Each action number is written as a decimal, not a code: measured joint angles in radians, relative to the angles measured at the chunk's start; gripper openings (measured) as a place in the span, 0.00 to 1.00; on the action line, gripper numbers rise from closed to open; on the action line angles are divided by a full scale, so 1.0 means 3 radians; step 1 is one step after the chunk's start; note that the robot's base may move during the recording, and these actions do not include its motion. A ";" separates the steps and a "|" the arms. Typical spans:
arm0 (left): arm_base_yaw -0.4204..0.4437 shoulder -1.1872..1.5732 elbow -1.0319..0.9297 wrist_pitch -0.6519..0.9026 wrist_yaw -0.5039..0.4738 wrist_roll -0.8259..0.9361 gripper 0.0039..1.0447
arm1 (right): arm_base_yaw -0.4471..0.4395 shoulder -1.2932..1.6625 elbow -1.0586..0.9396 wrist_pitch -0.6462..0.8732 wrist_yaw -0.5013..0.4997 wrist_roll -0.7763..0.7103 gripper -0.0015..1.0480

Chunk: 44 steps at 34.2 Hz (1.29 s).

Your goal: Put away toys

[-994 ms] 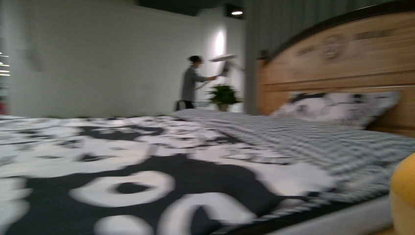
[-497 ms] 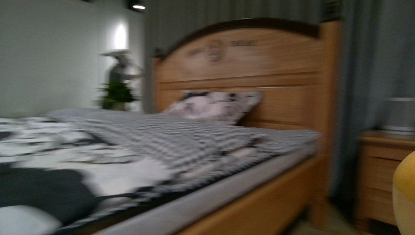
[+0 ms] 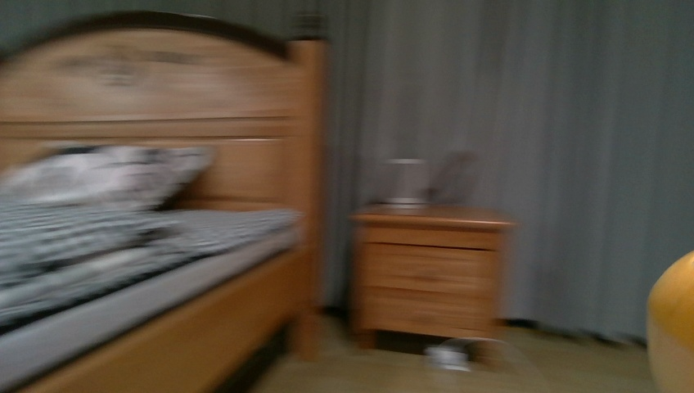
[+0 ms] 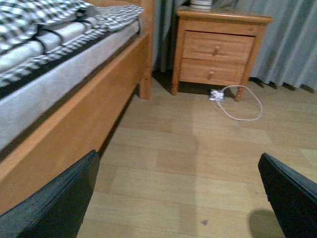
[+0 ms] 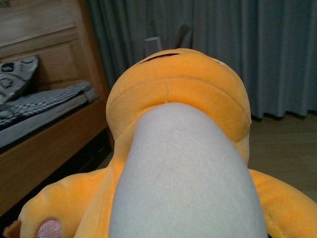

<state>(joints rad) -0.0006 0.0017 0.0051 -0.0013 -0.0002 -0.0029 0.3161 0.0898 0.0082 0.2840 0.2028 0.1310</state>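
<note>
An orange-yellow plush toy (image 5: 178, 94) with a pale belly and a pink paw pad fills the right wrist view; my right gripper is shut on it, its fingers hidden behind the plush. A sliver of the same toy (image 3: 673, 323) shows at the right edge of the blurred front view. My left gripper (image 4: 183, 198) hangs open over bare wooden floor, its dark fingers (image 4: 59, 203) wide apart with nothing between them.
A wooden bed (image 3: 164, 327) with checkered bedding and a patterned pillow (image 3: 98, 176) stands at the left. A two-drawer wooden nightstand (image 3: 425, 270) stands beside it before grey curtains (image 3: 573, 147). A white cable (image 4: 237, 101) lies on the floor by the nightstand.
The front view has swung rightward: the bedspread and far wall have left the frame, the headboard has slid left, and the nightstand and curtains have come in. The plush stays at the right edge.
</note>
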 joint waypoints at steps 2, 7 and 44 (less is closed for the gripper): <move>0.0000 0.0004 0.0000 0.0000 -0.0001 0.0000 0.94 | 0.0000 0.0000 0.0000 0.0000 -0.0004 0.0000 0.13; -0.0004 0.0004 0.0000 0.0000 0.0005 0.0000 0.94 | -0.0008 -0.0008 0.0000 -0.0003 0.0011 0.0001 0.13; -0.0004 0.0001 0.0000 0.0000 -0.0001 0.0000 0.94 | -0.0003 -0.0008 0.0000 -0.0004 -0.0006 0.0001 0.13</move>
<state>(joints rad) -0.0017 0.0021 0.0051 -0.0013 -0.0006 -0.0029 0.3153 0.0875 0.0082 0.2829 0.2008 0.1314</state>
